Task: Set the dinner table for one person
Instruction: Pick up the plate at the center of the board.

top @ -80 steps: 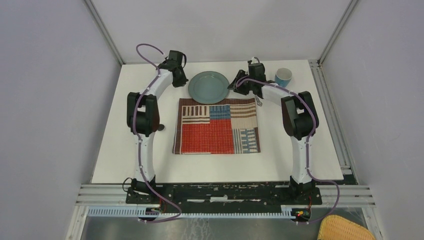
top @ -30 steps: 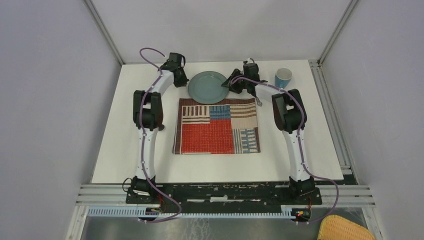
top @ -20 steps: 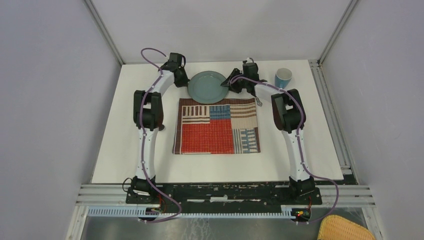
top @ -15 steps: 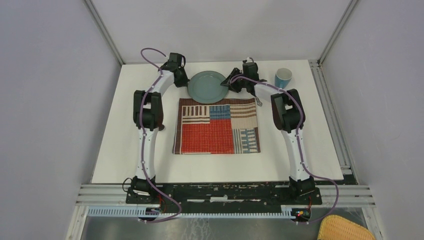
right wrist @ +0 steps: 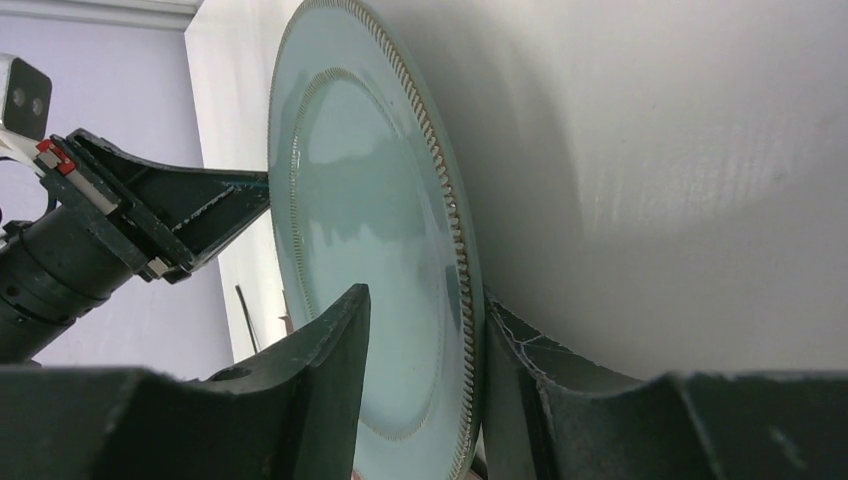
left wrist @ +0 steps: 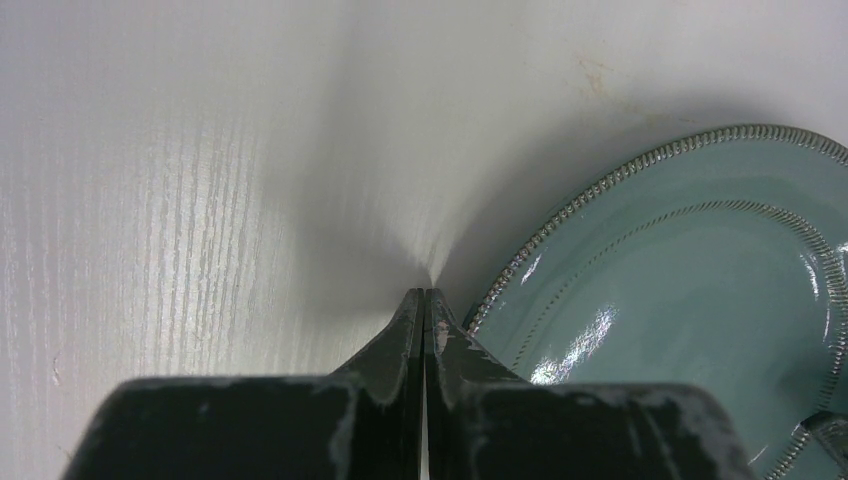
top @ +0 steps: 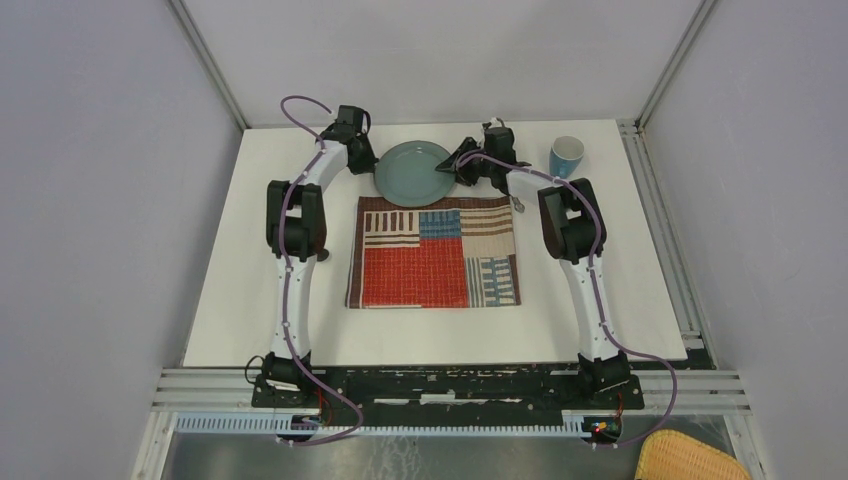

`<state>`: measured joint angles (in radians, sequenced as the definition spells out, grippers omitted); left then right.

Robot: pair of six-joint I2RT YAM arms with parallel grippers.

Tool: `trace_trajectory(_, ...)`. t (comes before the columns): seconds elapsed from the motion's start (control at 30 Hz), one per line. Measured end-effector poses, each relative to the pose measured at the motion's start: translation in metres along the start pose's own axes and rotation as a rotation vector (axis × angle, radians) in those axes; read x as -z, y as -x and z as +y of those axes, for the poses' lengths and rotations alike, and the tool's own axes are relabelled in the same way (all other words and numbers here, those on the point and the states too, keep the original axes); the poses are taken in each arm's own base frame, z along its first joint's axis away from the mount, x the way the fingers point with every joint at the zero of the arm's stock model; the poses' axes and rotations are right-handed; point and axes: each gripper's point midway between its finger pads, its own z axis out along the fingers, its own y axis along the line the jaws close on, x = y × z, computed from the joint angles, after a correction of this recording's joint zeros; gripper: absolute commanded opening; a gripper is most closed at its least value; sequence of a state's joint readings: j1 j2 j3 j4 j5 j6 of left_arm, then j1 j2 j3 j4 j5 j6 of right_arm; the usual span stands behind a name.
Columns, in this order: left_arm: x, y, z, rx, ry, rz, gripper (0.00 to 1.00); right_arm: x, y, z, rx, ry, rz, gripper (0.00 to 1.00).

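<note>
White worktop (top: 250, 260), metal rails along its edges, filling the middle of the top view. At its centre, a striped patchwork placemat (top: 432, 252), flat and square to the edges. At the placemat's far edge, a round teal plate (top: 415, 170) with a beaded rim, flat on the worktop but with its near rim overlapping the cloth. At the far right, well apart from the plate, a blue and white cup (top: 566, 155), upright. Near the placemat's far right corner, a small metal piece (top: 517, 203), too small to name.

Left hand (left wrist: 425, 296) low at the plate's left rim. Fingers pressed together with no gap, nothing between them, tips just beside the beaded edge.

Right hand (right wrist: 425, 300) at the plate's right rim, turned on its side and about half open. One finger over the plate's face, the other outside the rim next to the worktop, the beaded edge between the two. Outer finger right up against the rim, though actual contact is hard to judge from this angle. Clear gap between the inner finger and the rim.

Both arms stretched toward the far side, one on each flank of the plate. Off the worktop, at the near right corner of the top view, a yellow woven basket (top: 690, 460).
</note>
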<state>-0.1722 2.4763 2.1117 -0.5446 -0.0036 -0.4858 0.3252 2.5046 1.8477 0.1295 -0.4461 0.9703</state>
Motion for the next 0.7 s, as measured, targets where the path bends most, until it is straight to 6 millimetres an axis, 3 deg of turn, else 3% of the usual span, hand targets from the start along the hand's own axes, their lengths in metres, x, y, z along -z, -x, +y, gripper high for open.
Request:
trace_trajectory(0.2,0.0,0.0,0.0,0.0,0.0,0.0,0.04,-0.002,-0.011,0.002,-0.003,0.009,0.035,0.32)
trace_trajectory(0.43,-0.001,0.002,0.003,0.001,0.013,-0.009,0.04,-0.003,-0.016,0.009,-0.009,0.031,0.058,0.04)
trace_trajectory(0.7,-0.001,0.003,0.005,0.002,0.019,-0.012,0.04,-0.003,-0.016,0.011,-0.008,0.036,0.059,0.0)
